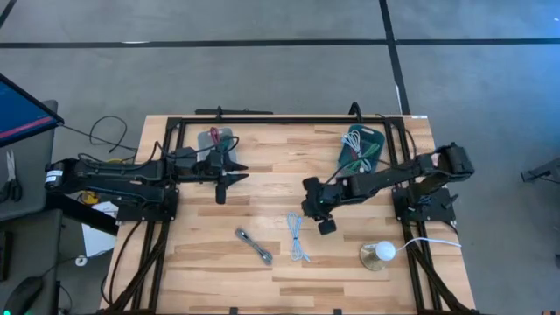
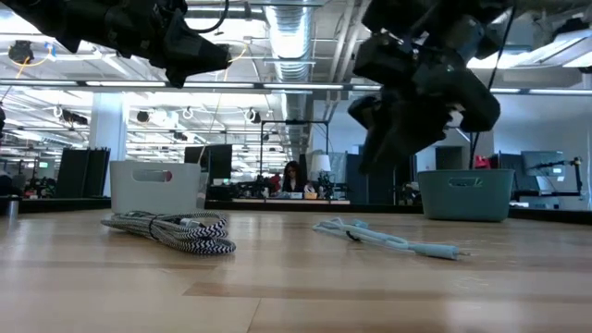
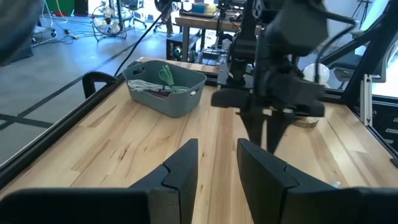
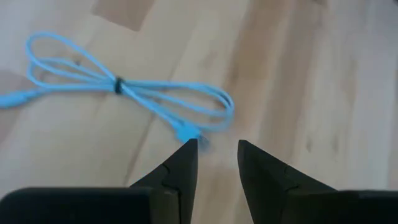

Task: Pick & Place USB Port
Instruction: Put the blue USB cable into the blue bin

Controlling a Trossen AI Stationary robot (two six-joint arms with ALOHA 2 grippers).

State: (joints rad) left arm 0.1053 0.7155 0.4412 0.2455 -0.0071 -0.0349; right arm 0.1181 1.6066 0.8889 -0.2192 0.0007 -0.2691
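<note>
Braided cable [image 1: 254,246] beside light-blue cable [image 1: 298,237]; right gripper [image 1: 325,219] hovers above latter, fingers apart, empty. Left gripper [image 1: 220,190] apart, near clear bin [image 1: 218,140].

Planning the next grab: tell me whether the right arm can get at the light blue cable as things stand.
Probably yes. The right gripper hangs open just over the light blue cable, which lies alone on bare table; the braided cable lies apart.

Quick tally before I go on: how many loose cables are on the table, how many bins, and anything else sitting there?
Loose cables: 2, a light blue cable and a striped braided cable
Bins: 2, a teal bin holding cables and a clear bin
Other: 1, a white round object on a disc near the right arm's base
Total: 5
</note>
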